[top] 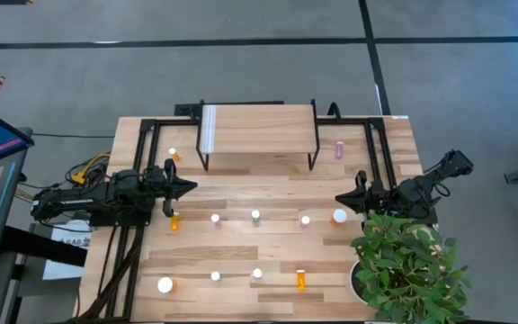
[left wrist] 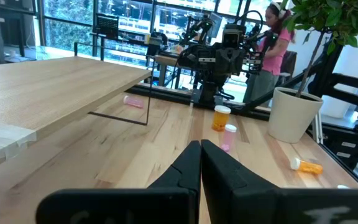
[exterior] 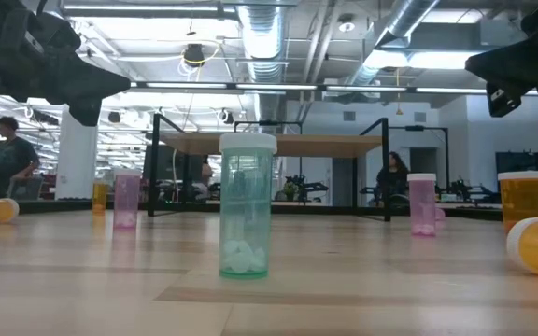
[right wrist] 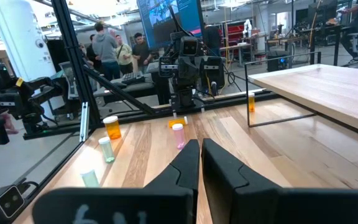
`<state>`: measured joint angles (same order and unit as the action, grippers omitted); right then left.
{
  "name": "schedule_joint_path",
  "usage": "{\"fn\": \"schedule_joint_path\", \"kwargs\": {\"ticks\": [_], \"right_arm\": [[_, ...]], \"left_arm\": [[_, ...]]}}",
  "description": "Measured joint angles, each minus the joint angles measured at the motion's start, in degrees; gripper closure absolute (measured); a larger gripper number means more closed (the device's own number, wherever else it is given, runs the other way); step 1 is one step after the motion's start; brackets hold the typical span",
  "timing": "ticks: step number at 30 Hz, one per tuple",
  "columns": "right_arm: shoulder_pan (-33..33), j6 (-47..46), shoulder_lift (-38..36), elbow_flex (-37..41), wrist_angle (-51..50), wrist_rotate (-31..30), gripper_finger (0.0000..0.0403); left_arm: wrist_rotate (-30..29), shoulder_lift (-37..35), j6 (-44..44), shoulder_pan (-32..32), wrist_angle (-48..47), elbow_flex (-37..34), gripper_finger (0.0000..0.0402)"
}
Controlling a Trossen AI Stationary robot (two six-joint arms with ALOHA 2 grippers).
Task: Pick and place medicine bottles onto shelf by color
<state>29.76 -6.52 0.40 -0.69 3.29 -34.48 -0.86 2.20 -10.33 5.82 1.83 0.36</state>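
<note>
The shelf (top: pixel 257 126), a light wood top on black legs with a white strip on its left edge, stands at the table's far middle and carries nothing. About a dozen white-capped medicine bottles dot the table: a middle row (top: pixel 255 216) stands upright, a near row (top: pixel 215 276) includes an orange one lying on its side (top: pixel 300 281), and a pink one (top: pixel 340 149) lies right of the shelf. My left gripper (top: pixel 192 187) hovers shut left of the middle row, above an orange bottle (top: pixel 174 220). My right gripper (top: pixel 340 200) hovers shut by a wide bottle (top: pixel 339 216).
A potted plant (top: pixel 407 265) fills the table's near right corner. Black frame rails (top: pixel 142 162) run along both sides of the table. In the low view a green bottle (exterior: pixel 247 205) stands nearest, with pink (exterior: pixel 422 203) and orange (exterior: pixel 525 201) ones farther back. People stand in the room beyond.
</note>
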Motion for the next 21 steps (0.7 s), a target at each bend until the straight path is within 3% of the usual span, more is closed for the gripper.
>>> {"fn": "schedule_joint_path", "kwargs": {"ticks": [21], "right_arm": [[0.0,0.0,0.0,0.0,0.0,0.0,0.0359]], "left_arm": [[0.0,0.0,-1.0,0.0,0.0,0.0,0.0401]]}}
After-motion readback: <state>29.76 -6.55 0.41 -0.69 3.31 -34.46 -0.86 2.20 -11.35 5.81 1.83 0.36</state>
